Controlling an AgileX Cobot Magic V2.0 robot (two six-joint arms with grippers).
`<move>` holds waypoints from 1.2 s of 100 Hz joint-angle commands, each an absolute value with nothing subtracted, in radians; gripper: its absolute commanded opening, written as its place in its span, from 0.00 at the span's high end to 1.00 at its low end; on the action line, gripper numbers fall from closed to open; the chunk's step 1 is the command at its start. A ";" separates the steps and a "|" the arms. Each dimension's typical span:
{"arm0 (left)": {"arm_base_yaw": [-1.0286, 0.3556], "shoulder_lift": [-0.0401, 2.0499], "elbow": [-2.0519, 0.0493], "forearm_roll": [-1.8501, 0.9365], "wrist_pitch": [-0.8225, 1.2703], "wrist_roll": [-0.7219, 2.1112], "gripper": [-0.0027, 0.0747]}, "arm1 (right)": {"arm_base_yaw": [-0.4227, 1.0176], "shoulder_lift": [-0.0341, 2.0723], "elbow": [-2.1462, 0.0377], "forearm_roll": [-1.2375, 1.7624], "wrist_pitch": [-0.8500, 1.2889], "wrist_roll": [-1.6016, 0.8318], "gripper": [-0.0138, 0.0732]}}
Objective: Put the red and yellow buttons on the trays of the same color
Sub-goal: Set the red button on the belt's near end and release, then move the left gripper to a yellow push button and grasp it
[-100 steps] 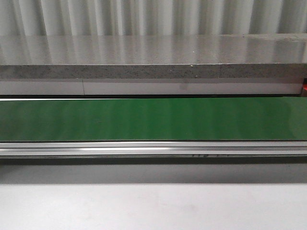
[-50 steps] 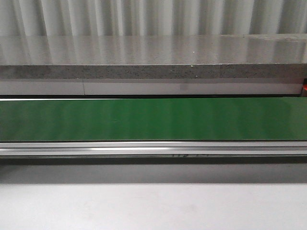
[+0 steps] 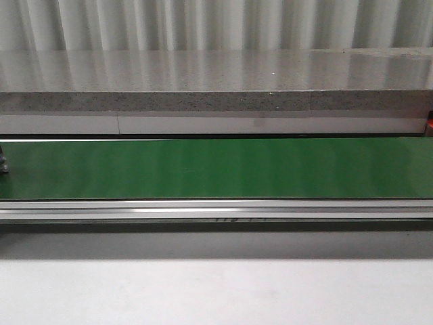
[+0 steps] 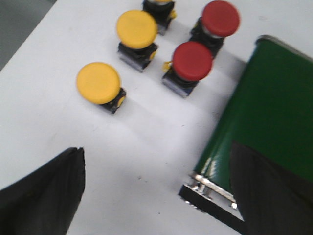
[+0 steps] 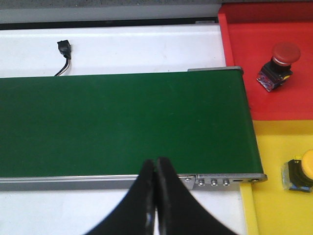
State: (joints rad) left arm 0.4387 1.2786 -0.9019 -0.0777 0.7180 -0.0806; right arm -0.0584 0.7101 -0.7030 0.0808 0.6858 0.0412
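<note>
Ahead of the robot in the front view, the green conveyor belt (image 3: 216, 169) runs bare across the frame; only a small dark object (image 3: 4, 163) shows at its far left edge, too little of it to identify. No button shows in full on the belt here.

Beyond the left end effector (image 4: 156, 196), whose fingers (image 4: 44, 191) stand spread wide and released, five push buttons sit clustered on the white worktop (image 4: 146, 142): two yellow buttons (image 4: 99, 83) (image 4: 137, 29), two red buttons (image 4: 192, 61) (image 4: 221, 18) and one cut off at the top of the view. They stand near each other, so a descent on one could nudge a neighbour, and the broad caps might slip between the fingers.

Past the right end effector (image 5: 156, 196), clenched with nothing between its fingers, the belt's end meets the red tray (image 5: 234, 58), holding one red button (image 5: 279, 61), and the yellow tray (image 5: 274, 205), holding a yellow button (image 5: 301, 174). A button arriving while it is clenched would be missed.
</note>
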 commanded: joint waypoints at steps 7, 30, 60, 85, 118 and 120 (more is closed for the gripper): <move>0.505 1.323 -0.910 -0.083 0.623 -0.095 0.22 | -0.057 0.706 -0.728 0.080 0.622 0.029 0.92; 0.533 1.424 -0.912 -0.074 0.559 -0.097 0.22 | -0.057 0.706 -0.728 0.080 0.622 0.029 0.92; 0.533 1.566 -1.011 -0.064 0.537 -0.097 0.22 | -0.057 0.706 -0.728 0.080 0.622 0.029 0.92; 0.533 1.692 -1.075 -0.053 0.530 -0.097 0.22 | -0.057 0.706 -0.728 0.080 0.622 0.029 0.92; 0.533 1.756 -1.103 -0.038 0.511 -0.097 0.41 | -0.057 0.706 -0.728 0.080 0.622 0.029 0.92; 0.533 1.756 -1.103 -0.038 0.511 -0.097 0.45 | -0.057 0.706 -0.728 0.080 0.622 0.029 0.92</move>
State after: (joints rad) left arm 0.5318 1.7956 -1.0743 -0.0386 0.5512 -0.0884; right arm -0.0584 0.7101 -0.7030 0.0808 0.6858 0.0412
